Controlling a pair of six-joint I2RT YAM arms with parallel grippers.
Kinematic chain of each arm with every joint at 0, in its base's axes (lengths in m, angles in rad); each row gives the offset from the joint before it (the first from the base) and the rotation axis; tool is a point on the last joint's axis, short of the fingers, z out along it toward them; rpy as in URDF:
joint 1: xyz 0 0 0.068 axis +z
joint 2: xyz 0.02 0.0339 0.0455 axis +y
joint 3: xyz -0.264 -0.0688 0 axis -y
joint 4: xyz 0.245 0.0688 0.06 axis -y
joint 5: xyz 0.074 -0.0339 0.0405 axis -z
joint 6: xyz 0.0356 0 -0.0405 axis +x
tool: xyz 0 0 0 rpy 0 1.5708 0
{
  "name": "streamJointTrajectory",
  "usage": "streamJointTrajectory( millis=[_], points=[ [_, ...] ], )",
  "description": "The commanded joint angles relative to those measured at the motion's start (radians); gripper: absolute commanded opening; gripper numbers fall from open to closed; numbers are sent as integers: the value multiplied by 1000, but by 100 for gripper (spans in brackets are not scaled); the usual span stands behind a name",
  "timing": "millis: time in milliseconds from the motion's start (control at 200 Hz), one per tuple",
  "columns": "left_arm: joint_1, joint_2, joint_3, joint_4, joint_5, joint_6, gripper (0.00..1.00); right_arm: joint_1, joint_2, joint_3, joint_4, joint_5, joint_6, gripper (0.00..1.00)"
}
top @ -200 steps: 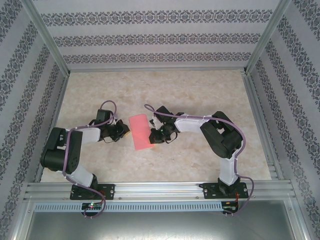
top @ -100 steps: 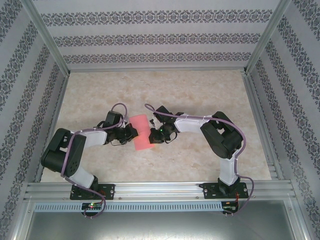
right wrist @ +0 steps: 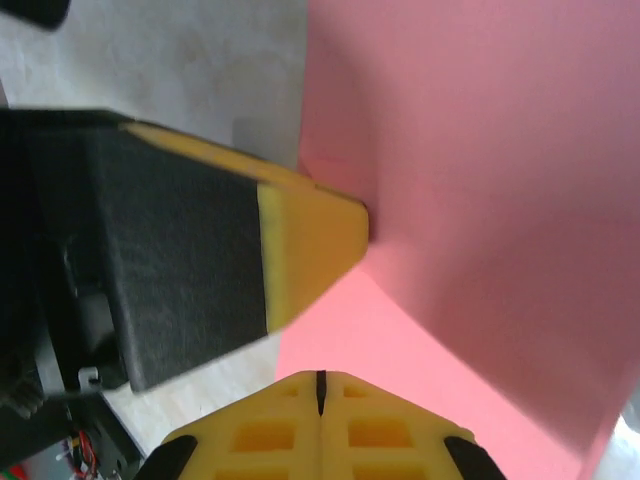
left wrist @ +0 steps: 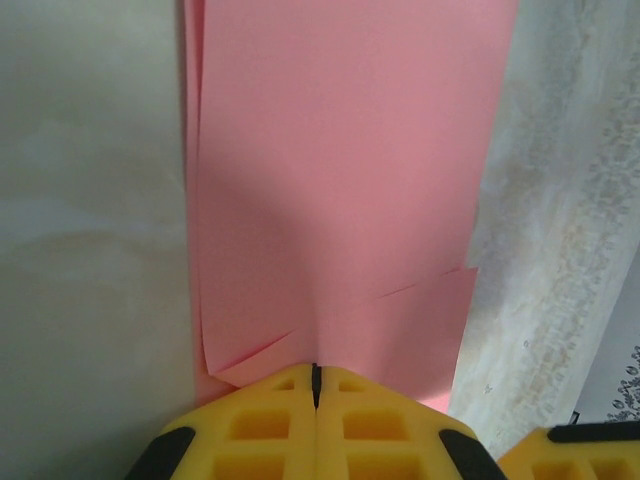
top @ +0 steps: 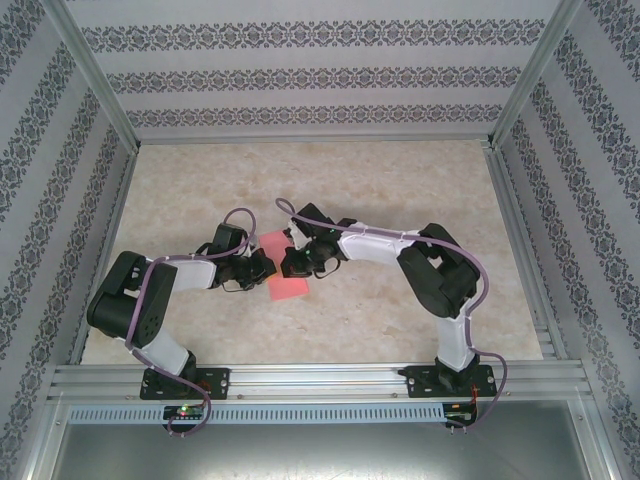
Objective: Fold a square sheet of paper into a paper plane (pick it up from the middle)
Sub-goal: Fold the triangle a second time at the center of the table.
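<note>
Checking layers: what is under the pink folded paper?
Beige marbled tabletop shows around the salmon-pink folded paper sheet. A diagonal flap edge shows near the left yellow fingers; anything beneath is covered.

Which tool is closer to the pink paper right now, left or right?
Left, narrowly. The right tool sits shut over the middle of the pink paper; the left tool, also shut, meets its left edge.

Far end of pink paper (left wrist: 340,180) cut off at both wrist views' edges.
</note>
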State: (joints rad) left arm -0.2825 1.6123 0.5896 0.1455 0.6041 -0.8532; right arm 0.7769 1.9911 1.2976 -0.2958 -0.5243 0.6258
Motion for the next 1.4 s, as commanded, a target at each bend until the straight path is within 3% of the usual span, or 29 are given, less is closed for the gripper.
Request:
streamJointTrajectory(
  millis=[0, 200, 435, 789, 874, 1034, 1204, 1394],
  points=[
    [-8, 16, 2, -88, -77, -7, 1, 5, 53, 34, -42, 26, 1, 0],
    [-8, 27, 14, -152, -103, -14, 0, 0, 49, -4, -87, 43, -23, 0],
    [-9, 36, 15, -191, -137, -15, 0, -20, -36, -167, -83, 51, -25, 0],
    [-8, 27, 46, -132, -49, 0, 0, -66, -202, -319, 15, 40, 15, 0],
    [-9, -13, 71, -127, -21, -1, 11, -70, -234, -302, 80, 46, 47, 9],
    [-6, -118, 105, -176, -66, -10, 46, -91, -210, -263, 209, 66, 99, 31],
    [21, -198, 68, -208, -122, -42, 69, -102, -105, -177, 275, 24, 110, 34],
    [33, -240, 25, -208, -118, -55, 87, -107, -29, -126, 280, -21, 80, 36]
  ],
)
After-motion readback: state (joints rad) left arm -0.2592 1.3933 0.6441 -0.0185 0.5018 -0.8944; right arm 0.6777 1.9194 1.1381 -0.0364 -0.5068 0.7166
